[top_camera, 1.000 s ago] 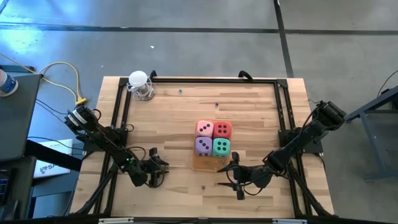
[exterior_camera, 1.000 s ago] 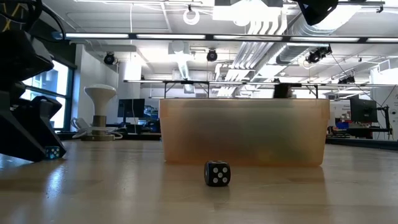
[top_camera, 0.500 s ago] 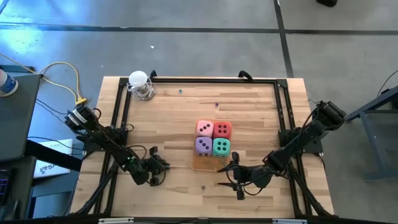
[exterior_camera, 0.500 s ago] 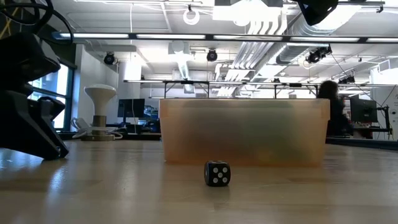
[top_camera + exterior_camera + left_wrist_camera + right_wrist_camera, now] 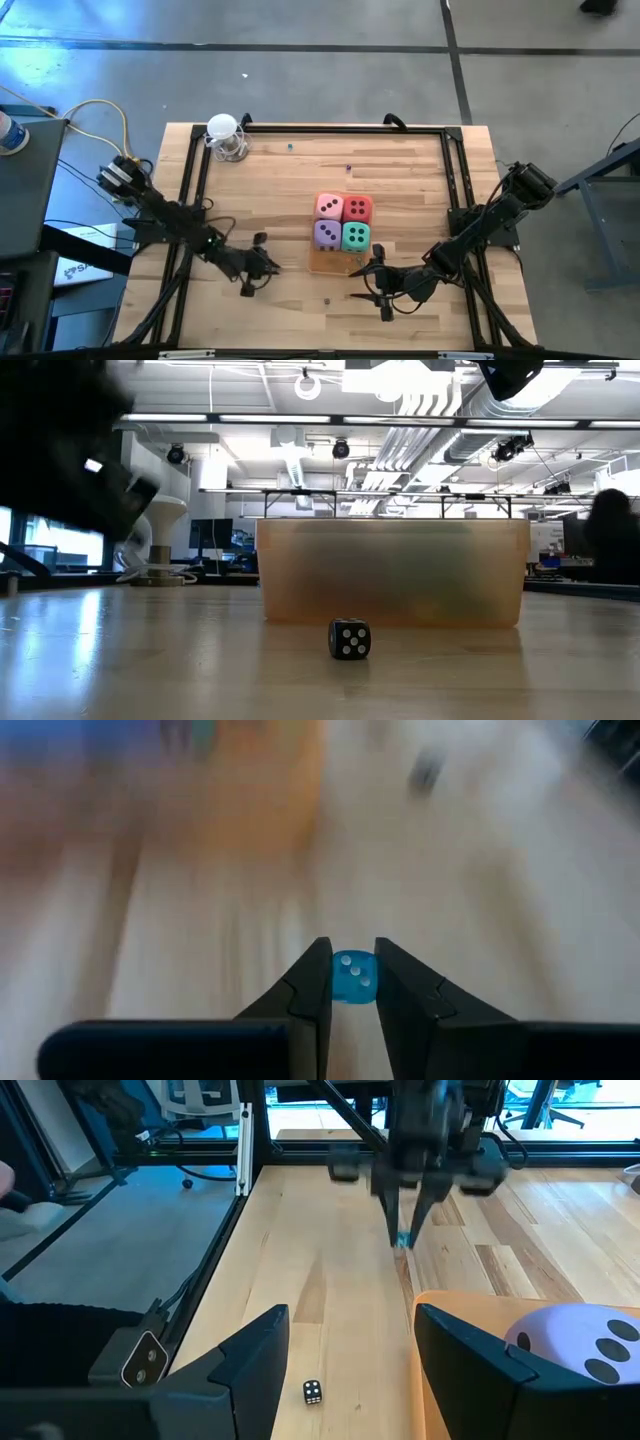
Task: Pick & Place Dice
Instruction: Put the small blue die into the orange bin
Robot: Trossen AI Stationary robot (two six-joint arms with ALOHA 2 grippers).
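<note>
On the wooden bench point(image 5: 290, 190), the left gripper point(image 5: 262, 262) is closed on a small blue die point(image 5: 353, 978). The orange tray point(image 5: 330, 262) lies at its three o'clock, holding four big dice point(image 5: 343, 222). A small black die point(image 5: 349, 639) sits before it. The right gripper point(image 5: 377, 270) waits half open beside the tray, nearer it.

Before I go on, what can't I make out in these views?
- Tray contents: low view, the frosted wall hides the big dice.
- Table ahead of the left gripper, shut on a small blue die: left wrist view, motion blur.
- Small black die: too small in the high view.
</note>
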